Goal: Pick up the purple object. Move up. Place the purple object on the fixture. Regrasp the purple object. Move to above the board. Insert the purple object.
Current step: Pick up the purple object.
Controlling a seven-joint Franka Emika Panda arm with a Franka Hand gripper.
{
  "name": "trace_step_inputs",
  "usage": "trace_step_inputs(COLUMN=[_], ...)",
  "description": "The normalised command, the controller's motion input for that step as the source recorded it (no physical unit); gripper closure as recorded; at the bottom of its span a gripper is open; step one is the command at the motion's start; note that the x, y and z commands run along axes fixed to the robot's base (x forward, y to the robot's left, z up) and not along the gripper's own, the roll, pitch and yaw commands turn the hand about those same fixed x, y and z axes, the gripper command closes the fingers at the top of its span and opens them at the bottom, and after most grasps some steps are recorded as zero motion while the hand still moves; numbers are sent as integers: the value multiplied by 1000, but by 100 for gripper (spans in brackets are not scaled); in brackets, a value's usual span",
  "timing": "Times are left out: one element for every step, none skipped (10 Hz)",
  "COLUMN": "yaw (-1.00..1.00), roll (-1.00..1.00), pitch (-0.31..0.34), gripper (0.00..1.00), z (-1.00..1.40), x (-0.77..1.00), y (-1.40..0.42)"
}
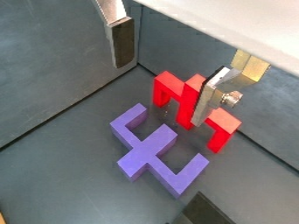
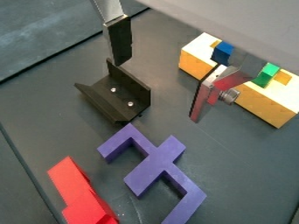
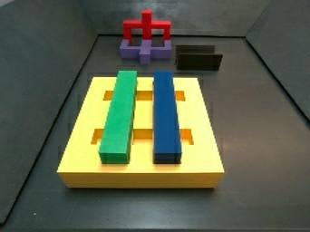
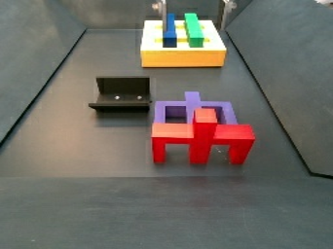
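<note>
The purple object lies flat on the dark floor, and it shows in both wrist views and both side views. A red piece stands upright right against it. My gripper hangs high above the floor, open and empty. Its fingers are spread wide with nothing between them. In a wrist view the gripper is above the red piece and the purple object. The fixture stands beside the purple object.
The yellow board carries a green bar and a blue bar and sits away from the pieces. The fixture also shows in both side views. Dark walls enclose the floor.
</note>
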Motion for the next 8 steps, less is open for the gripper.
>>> trace_step_inputs(yaw=[0,0,0,0,3,0,0,0], roll=[-14,-73,-97,0,-3,-33,-19,-24], pitch=[0,-14,-27,-34,-69,-79,-47,-83], gripper=[0,0,0,0,0,0,0,0], z=[-6,-120,-246,-340,-391,-371,-349,-429], x=[0,0,0,94,0,0,0,-57], y=[0,0,-40,-360,-326,-249,-63,-29])
